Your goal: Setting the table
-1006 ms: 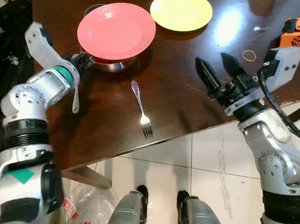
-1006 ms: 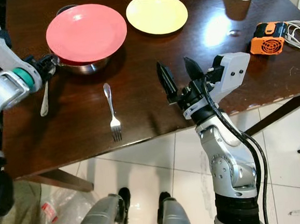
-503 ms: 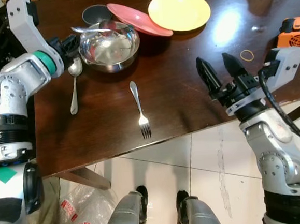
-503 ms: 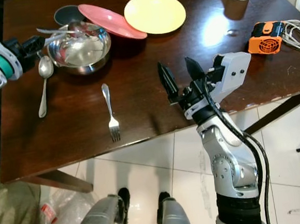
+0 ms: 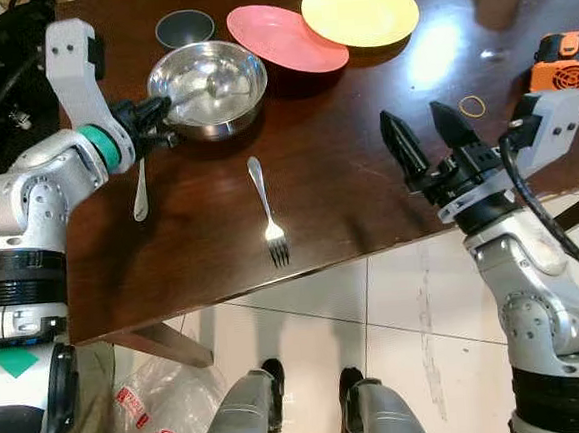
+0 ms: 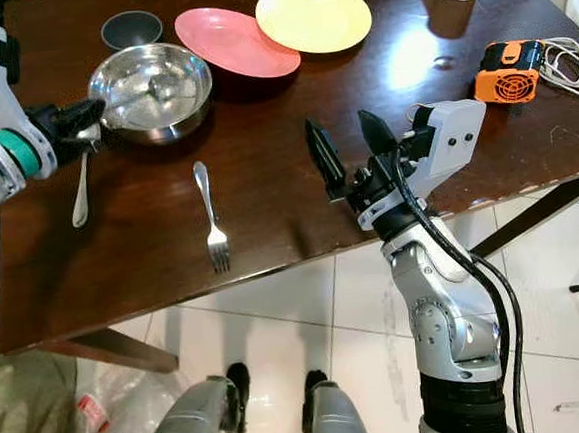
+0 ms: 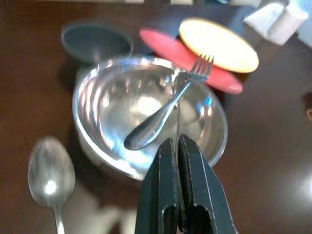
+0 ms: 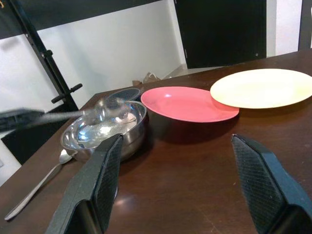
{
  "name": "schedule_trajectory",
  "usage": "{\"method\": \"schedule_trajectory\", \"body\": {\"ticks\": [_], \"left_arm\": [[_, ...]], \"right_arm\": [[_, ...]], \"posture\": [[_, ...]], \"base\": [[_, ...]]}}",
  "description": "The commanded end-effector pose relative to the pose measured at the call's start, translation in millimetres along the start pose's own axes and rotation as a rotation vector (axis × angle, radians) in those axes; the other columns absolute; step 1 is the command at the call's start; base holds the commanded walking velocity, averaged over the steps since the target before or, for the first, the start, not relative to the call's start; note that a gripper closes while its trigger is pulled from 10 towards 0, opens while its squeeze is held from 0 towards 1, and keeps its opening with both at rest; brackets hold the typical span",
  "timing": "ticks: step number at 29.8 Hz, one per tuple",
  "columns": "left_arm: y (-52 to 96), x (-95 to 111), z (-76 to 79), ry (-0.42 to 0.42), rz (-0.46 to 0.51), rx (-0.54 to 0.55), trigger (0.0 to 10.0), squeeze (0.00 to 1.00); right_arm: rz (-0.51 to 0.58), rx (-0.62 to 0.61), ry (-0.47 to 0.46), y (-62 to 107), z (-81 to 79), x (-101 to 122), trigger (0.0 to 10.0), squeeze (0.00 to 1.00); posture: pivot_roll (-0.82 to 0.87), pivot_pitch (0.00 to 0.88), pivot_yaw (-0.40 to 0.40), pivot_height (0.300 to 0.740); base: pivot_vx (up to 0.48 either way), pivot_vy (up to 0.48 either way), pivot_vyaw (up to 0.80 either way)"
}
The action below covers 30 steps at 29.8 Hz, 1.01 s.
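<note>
A: Two plates sit at the upper middle of the frame, a pink plate (image 5: 285, 36) and a yellow plate (image 5: 360, 9), with the pink one's edge tucked just under the yellow one. Where are the forks?

B: One fork (image 5: 265, 211) lies flat on the dark counter (image 5: 346, 172), near the front edge. A second fork (image 7: 168, 108) is up above the steel bowl (image 5: 209, 87), lying across the utensil the left gripper holds.

A: What is the left gripper (image 7: 178, 148) doing?

B: Its jaws are pressed together right at the bowl's near rim. They hold a utensil's handle over the bowl.

A: And the right gripper (image 5: 426, 138)?

B: It hangs over the front edge of the counter with its jaws wide apart, holding nothing.

A: How should the bowl step go?

B: I think slow and level is best. That second fork could slide or tip off. The spoon (image 5: 139, 189) lies just beside the bowl too, so the arm should not bump it.

A: Do the cameras show different things?

B: Yes. The left wrist view shows the fork above the bowl clearly. The head views show the small dark bowl (image 5: 184, 27) behind it, a rubber band (image 5: 472, 107), and an orange gadget (image 6: 503, 71) with white cable on the right.
</note>
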<state>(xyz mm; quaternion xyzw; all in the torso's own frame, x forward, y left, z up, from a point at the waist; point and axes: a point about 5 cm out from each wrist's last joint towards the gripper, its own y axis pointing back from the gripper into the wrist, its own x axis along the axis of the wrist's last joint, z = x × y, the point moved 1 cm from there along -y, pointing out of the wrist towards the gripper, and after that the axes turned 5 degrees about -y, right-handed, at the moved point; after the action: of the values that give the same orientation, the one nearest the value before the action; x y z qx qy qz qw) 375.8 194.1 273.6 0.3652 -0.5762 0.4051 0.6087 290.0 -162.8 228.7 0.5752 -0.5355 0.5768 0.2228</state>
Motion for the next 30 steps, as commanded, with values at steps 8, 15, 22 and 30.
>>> {"method": "schedule_trajectory", "body": {"ticks": [8, 15, 22, 30], "left_arm": [[5.8, 27.4, -1.0, -0.040, 0.137, -0.030, 10.0, 0.00], [1.6, 9.2, 1.7, -0.031, 0.160, 0.114, 10.0, 0.00], [3.9, -10.9, 14.2, -0.161, 0.107, 0.068, 10.0, 0.00], [-4.0, -10.4, 30.1, -0.023, 0.147, 0.060, 10.0, 0.00]], "right_arm": [[-0.005, -0.008, 0.009, 1.3, 1.6, -0.3, 10.0, 0.00], [0.029, -0.052, 0.037, 4.9, 4.0, 6.9, 10.0, 0.00], [0.031, -0.076, 0.030, 10.5, 5.6, 6.7, 10.0, 0.00], [0.020, -0.078, 0.034, 9.3, 7.3, 5.4, 10.0, 0.00]], "posture": [[0.13, 0.137, 0.071, 0.740], [0.11, 0.131, 0.066, 0.740], [0.11, 0.123, 0.057, 0.740], [0.09, 0.108, 0.039, 0.740]], "base": [[0.000, 0.000, 0.00], [0.000, 0.000, 0.00], [0.000, 0.000, 0.00], [0.000, 0.000, 0.00]]}}
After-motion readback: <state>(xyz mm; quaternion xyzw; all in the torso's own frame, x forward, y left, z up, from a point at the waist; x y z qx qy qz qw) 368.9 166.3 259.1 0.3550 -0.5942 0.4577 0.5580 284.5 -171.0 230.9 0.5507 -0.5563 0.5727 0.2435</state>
